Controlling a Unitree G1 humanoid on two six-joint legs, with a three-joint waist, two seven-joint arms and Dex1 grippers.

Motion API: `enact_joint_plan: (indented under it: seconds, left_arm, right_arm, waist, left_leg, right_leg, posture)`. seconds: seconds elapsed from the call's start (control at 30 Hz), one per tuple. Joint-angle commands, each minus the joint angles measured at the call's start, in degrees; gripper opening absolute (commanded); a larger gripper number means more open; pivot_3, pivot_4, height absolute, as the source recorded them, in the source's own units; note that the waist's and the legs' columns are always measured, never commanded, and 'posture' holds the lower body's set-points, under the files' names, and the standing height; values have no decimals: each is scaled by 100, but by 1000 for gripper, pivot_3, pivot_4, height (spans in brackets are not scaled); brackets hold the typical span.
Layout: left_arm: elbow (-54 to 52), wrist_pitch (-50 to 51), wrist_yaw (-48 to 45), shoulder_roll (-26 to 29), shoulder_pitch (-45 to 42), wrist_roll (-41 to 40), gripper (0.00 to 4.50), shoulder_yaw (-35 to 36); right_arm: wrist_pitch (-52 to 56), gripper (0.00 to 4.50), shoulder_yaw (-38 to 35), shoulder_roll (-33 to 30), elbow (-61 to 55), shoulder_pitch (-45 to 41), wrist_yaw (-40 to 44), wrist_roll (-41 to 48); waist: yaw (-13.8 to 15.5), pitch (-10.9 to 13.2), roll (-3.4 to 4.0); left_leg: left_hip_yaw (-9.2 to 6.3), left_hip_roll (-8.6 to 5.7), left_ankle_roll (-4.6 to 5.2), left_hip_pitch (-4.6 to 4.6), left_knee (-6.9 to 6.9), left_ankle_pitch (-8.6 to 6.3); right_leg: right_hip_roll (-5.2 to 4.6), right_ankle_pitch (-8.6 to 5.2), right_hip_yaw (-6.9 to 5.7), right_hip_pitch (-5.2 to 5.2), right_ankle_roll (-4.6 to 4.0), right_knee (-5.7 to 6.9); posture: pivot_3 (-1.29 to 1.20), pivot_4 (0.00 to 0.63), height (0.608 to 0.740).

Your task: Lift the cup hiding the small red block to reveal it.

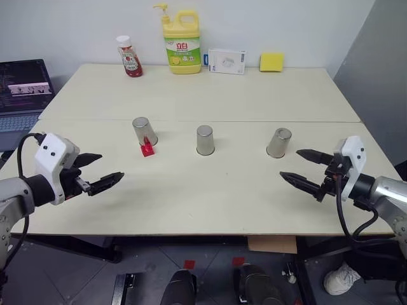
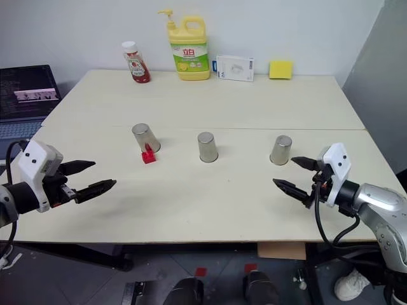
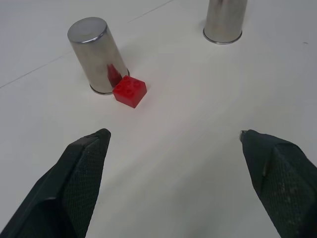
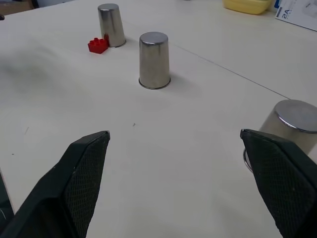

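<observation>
My own finger (image 4: 277, 183) covers the lower part of the right cup (image 4: 292, 119). In my left wrist view the middle cup (image 3: 225, 20) is cut off at its top. The laptop (image 1: 22, 95) runs off the edge.

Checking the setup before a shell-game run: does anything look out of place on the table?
Yes. The small red block lies in the open, touching the base of the left cup, not hidden under it. All three cups stand upside down.

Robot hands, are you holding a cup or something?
No, nothing is held. The left gripper and right gripper hover open above the table, jaws apart.
</observation>
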Motion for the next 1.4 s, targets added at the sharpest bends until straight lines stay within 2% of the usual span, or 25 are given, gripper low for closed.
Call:
enact_joint_plan:
  seconds: [0.03,0.43,1.4]
  left_arm:
    - [-82,-96,-25,88,-155,-5,4446,11]
    - [161,-197,-140,127,-453,84,4446,-285]
    - [193,-287,-217,107,-382,186,4446,-294]
  right_arm:
    - [-91,4500,-268,-28,-156,112,-14,24]
    - [-61,4500,-406,40,-451,412,-169,76]
    - [146,4500,-232,14,-498,175,-225,73]
  waist:
    - [-1,0,0]
    - [0,0,0]
    - [0,0,0]
  left_leg:
    - [0,0,0,0,0,0]
    - [1,1,0,0,0,0]
    - [1,1,0,0,0,0]
  right_leg:
    - [0,0,0,0,0,0]
    - [2,0,0,0,0,0]
    - [3,0,0,0,0,-1]
  posture:
    - [0,150,740]
    - [0,150,740]
    - [0,150,740]
